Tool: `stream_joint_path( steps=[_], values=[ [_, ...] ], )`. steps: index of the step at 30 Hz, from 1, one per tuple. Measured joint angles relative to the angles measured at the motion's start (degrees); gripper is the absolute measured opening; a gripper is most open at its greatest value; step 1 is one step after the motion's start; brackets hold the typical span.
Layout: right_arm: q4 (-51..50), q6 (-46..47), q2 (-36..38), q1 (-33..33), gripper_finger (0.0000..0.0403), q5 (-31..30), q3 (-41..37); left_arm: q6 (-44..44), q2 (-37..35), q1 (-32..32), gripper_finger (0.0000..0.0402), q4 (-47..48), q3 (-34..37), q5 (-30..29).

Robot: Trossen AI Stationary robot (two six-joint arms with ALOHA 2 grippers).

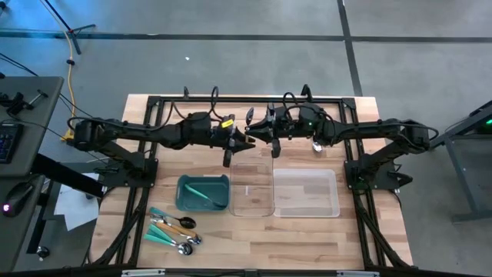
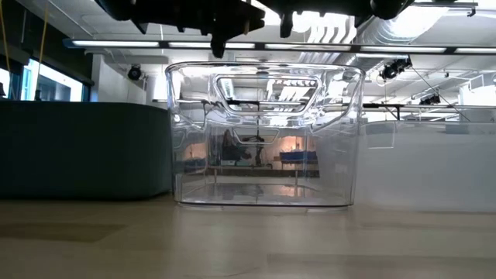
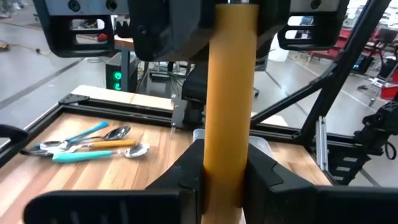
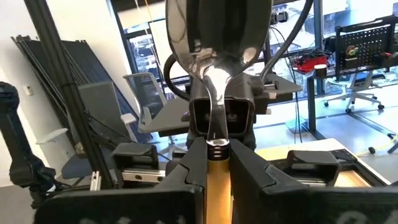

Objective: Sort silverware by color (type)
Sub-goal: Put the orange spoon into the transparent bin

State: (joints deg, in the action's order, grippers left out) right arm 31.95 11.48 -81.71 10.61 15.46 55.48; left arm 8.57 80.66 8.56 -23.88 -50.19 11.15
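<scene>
A pile of spoons (image 1: 173, 228) is left unsorted at the near left, by the teal bin (image 1: 204, 193). Farther back, above the clear trays (image 1: 305, 192), one orange-handled spoon (image 3: 230, 106) is clamped by both the left gripper (image 3: 227, 180) and right gripper (image 4: 214, 165), probably a handover.

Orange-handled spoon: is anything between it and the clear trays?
Nothing visible does. The orange-handled spoon is held in the air by the left hand and the right hand, and the clear trays near them are open-topped.
</scene>
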Motion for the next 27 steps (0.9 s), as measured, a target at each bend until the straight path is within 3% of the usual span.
stream_joint_path(
  steps=[4,9,18,23,27],
  values=[
    [0.0,0.0,0.0,0.0,0.0036,-0.3,0.0,-0.4,-0.3,0.2,0.0048,0.2,0.0,-1.8],
    [-0.9,3.3,0.3,0.3,0.0103,-0.3,0.0,-1.2,-0.3,0.5,0.0048,0.6,0.0,-2.5],
    [-23.8,-0.2,9.5,2.9,0.0200,-3.4,0.0,-4.3,-6.0,2.0,0.0048,11.9,0.1,-3.3],
    [-36.8,-2.4,16.1,4.7,0.0216,-4.0,0.0,-6.1,-11.3,1.1,0.0048,17.1,1.5,-3.4],
    [-41.5,-4.5,20.1,5.6,0.0215,-8.6,0.0,-6.3,-12.6,0.0,0.0048,20.4,1.7,-3.1]
  ],
)
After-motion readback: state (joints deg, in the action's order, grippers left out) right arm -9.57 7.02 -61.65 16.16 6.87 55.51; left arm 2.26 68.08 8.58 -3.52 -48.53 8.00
